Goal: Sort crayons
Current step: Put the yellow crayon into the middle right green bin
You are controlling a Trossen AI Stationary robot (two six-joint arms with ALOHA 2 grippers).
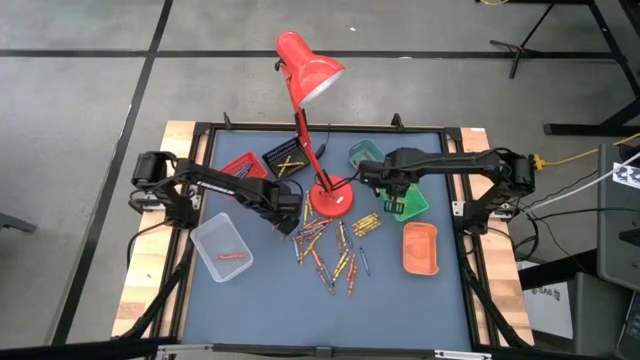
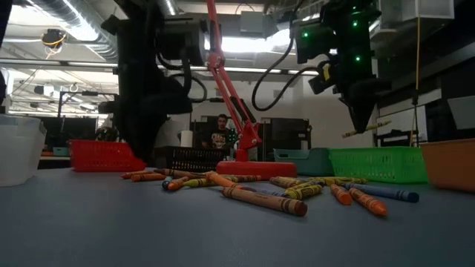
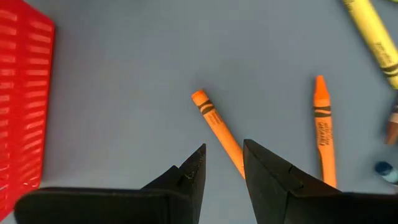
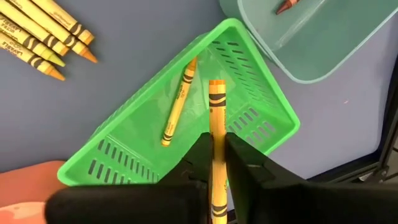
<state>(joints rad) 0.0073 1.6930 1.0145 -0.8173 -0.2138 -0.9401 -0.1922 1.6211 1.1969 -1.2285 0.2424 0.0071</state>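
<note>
My right gripper (image 4: 216, 163) hung over the green basket (image 4: 124, 146) on the right side of the table, its fingers pinched on a yellow crayon (image 4: 216, 124) held nearly level above it. One yellow crayon (image 4: 177, 102) already lay on the basket's floor. My left gripper (image 3: 222, 167) was down at the left edge of the loose pile of crayons (image 1: 330, 252) near the red lamp (image 1: 312, 75), its fingers a crayon's width apart and astride an orange crayon (image 3: 217, 129) flat on the table; they held nothing. A second orange crayon (image 3: 323, 127) lay just beside it. I judged the step as a drop on the right and a pick on the left. The right needed only to part its fingers above the basket; the left had to close squarely and lift. Most crayons remained unsorted mid-table.
</note>
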